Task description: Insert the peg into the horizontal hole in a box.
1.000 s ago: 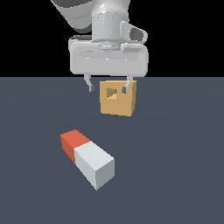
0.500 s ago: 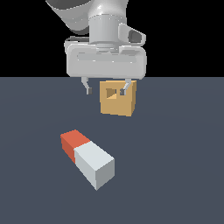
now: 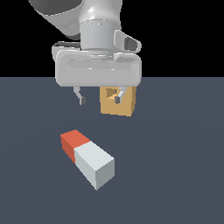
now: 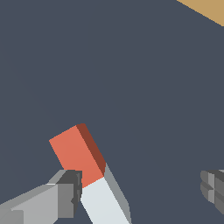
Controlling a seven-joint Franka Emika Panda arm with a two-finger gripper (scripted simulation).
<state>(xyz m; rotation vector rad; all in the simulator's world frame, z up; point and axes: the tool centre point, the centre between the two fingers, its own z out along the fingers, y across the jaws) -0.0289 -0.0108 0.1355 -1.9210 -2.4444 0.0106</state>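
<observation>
The peg (image 3: 87,158) lies flat on the dark floor, its red-orange end pointing to the exterior view's left and away, its white-grey end nearer the camera. In the wrist view the peg (image 4: 89,175) shows close to one fingertip (image 4: 70,192). The tan box (image 3: 124,105) stands behind, its square hole (image 3: 111,93) partly hidden by a finger. My gripper (image 3: 99,100) hangs open above the floor, higher than the peg and in front of the box, holding nothing. A corner of the box (image 4: 209,8) shows in the wrist view.
The dark grey floor (image 3: 175,166) stretches all around the peg and box. Nothing else stands on it.
The gripper has shifted toward the exterior view's left and slightly nearer the camera. Peg and box have not moved.
</observation>
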